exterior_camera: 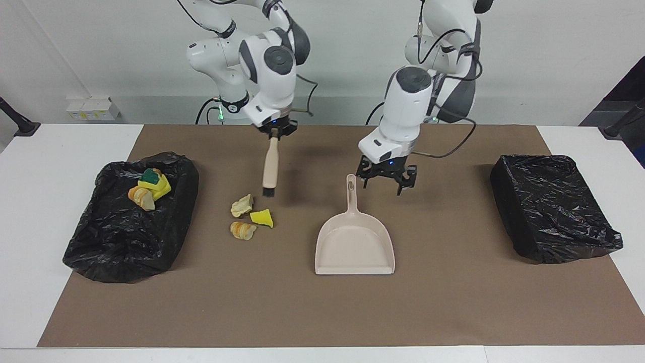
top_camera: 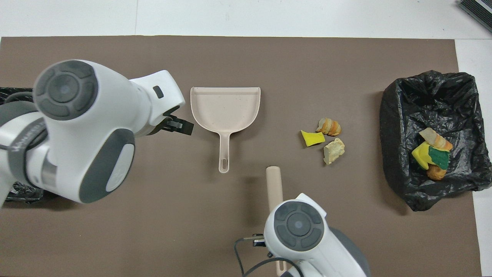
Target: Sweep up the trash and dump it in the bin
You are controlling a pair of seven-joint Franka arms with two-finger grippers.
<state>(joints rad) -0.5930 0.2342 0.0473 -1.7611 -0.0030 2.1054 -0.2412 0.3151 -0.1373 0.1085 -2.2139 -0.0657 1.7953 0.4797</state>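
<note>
Both arms are glossy white shells with dark grey bands at the joints and round grey caps on the elbows. Thin black cables loop loosely along them. Each wrist ends in a small black gripper, left point(exterior_camera: 386, 177) and right point(exterior_camera: 276, 128), with a tiny green light above.

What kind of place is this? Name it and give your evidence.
Most likely a robotics lab test bench, not a home. A white table covered by a brown mat carries staged scraps, a dustpan and two bag-lined bins, against a bare wall with loose cables.
</note>
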